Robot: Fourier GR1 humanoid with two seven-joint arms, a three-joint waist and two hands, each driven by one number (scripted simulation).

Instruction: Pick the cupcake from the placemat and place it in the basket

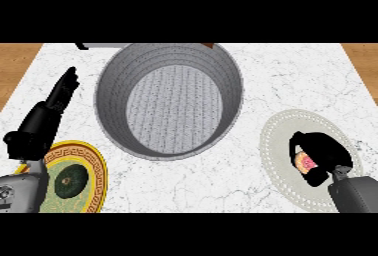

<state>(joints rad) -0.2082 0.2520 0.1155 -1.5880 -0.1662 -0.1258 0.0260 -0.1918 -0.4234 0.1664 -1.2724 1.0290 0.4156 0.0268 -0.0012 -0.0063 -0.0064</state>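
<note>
Spreading under everything is a white marble counter (295,75) with grey veins, and wooden floor (18,55) shows past its far corners. The right hand (319,157) sits over a pale round placemat (284,130) with a lacy rim, its fingers and thumb curled round the cupcake (304,161); only a patch of pink and cream shows in the gap between them, and I cannot tell whether the cupcake touches the mat. The left hand (46,117) is open, its fingers straight and pointing away toward the counter's far edge. Just inboard of those fingertips stands the grey basket (111,85), wide and deep, with nothing in it but its woven floor. Below the left hand's heel lies a plate (92,172) with a gold-patterned rim, holding a dark green round item (72,180).
</note>
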